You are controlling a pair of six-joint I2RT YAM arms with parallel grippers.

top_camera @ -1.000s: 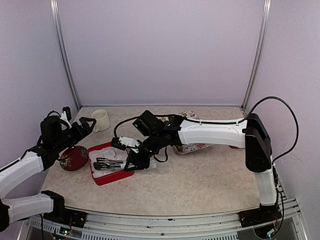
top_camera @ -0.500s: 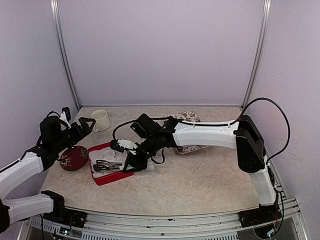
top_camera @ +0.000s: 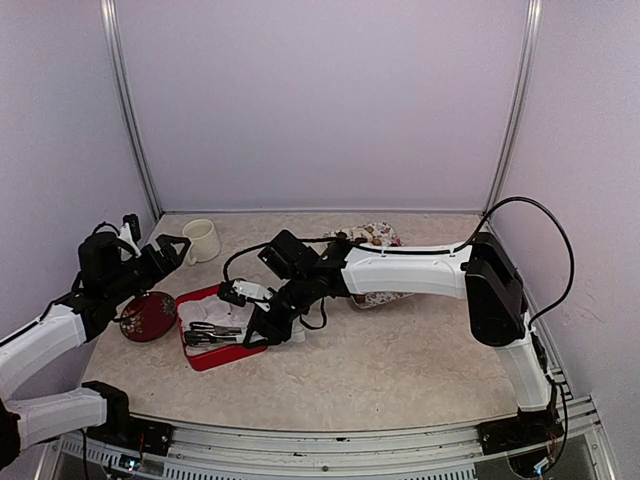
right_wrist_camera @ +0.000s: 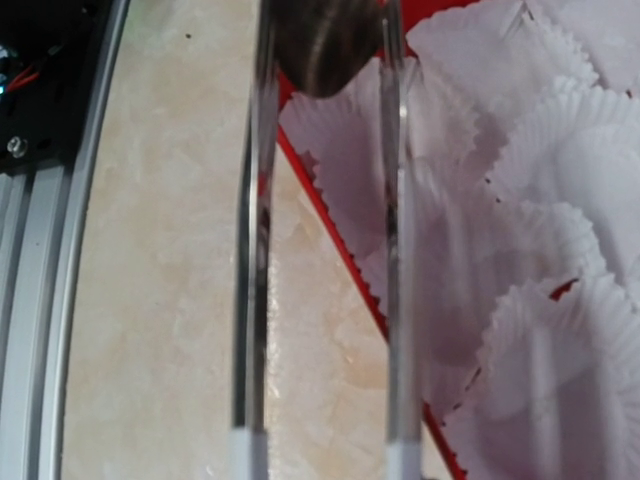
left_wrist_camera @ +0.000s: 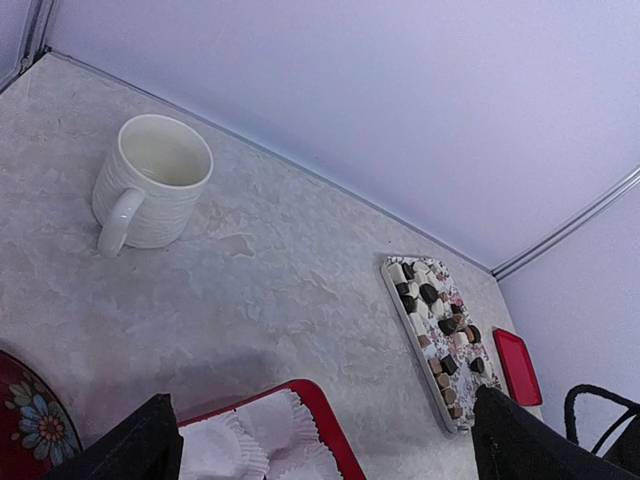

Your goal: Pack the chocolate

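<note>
Lilac walls closed in the marbled desk [top_camera: 420, 370]. Most of the chocolate [left_wrist_camera: 428, 293] lay on the floral plate [left_wrist_camera: 452, 300], apart from the red tray [top_camera: 215, 358]. Reaching over that tray's edge, the right jaws pinched one dark piece [right_wrist_camera: 320, 50] between thin metal tines, just above a paper cup [right_wrist_camera: 350, 130]. Every cup in view looked empty, so the packing seemed barely begun, with nearly all pieces left to move. Near the mug [left_wrist_camera: 150, 195], the left jaws stood wide, holding nothing.

chocolate [left_wrist_camera: 437, 325]: dark, tan, cream bites | rows on patterned tray [left_wrist_camera: 466, 385], 4 o'clock in left wrist view | one dark piece [right_wrist_camera: 320, 40] pinched between metal tongs [right_wrist_camera: 395, 250]
</note>
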